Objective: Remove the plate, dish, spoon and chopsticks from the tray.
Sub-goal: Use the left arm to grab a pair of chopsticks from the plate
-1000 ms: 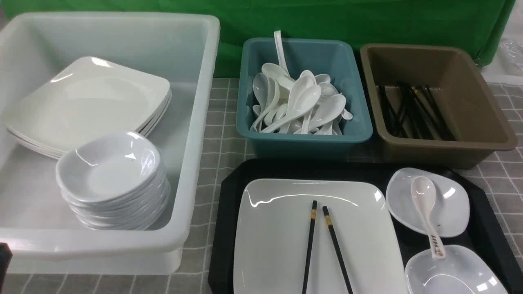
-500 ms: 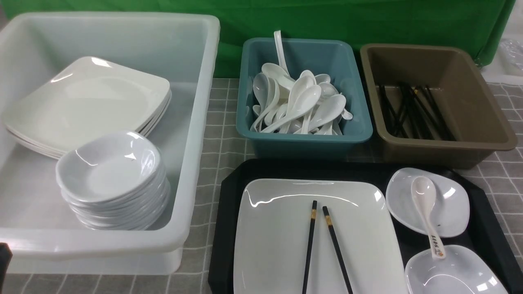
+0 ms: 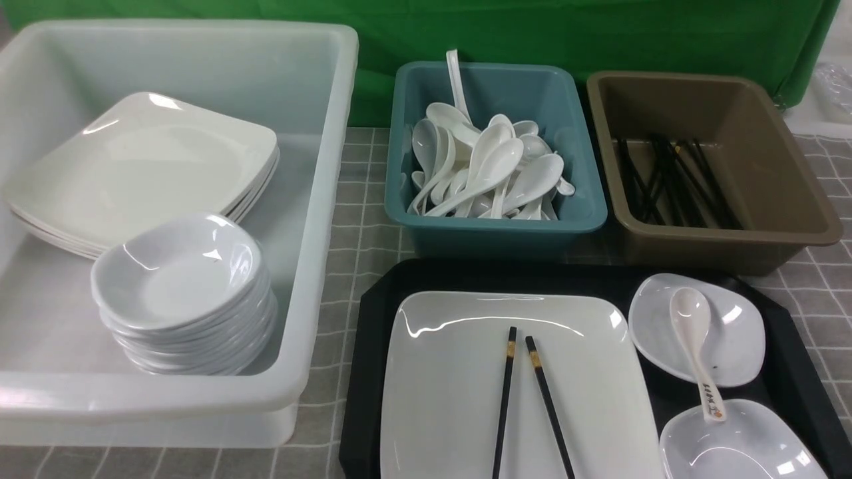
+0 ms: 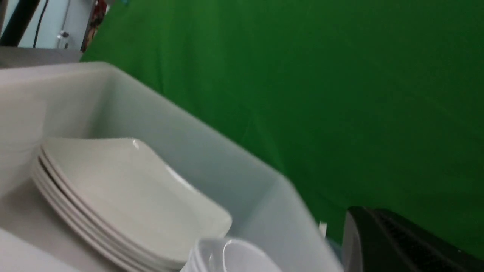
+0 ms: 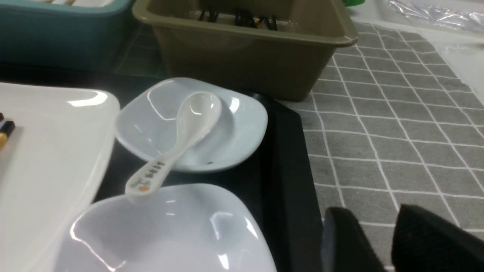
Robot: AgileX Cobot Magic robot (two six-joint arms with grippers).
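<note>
The left gripper [image 4: 397, 238] had its jaws closed together. The right gripper [image 5: 382, 223] pointed toward 12 o'clock, jaws partly apart and empty.

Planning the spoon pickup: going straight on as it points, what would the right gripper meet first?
The right gripper would probably meet the grey checked tablecloth beside the tray, not the spoon; depth unclear.

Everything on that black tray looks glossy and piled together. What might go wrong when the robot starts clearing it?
The chopsticks lie loose on the plate; lifting the plate first would likely roll them off. The spoon bridges two small dishes, its bowl in the far dish and handle over the near dish; moving either might flip it.
</note>
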